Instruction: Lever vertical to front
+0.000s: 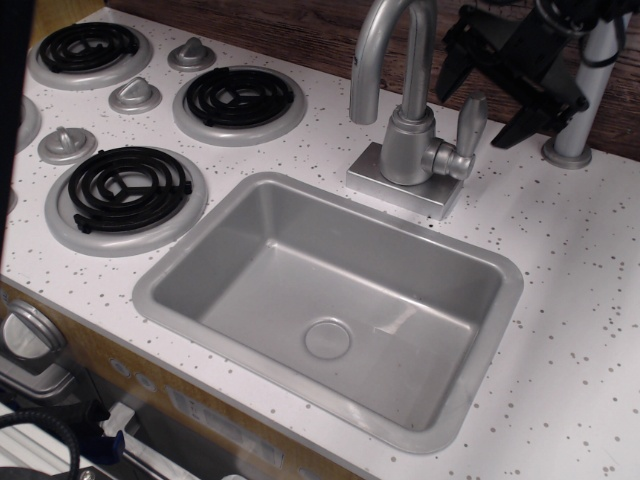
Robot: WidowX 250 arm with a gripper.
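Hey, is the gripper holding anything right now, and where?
Nothing. The gripper is open, up and behind the lever, which stands upright and untouched.

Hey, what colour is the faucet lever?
Matte silver-grey, like the tap body; the lever shows clearly in the only view, observation.image.
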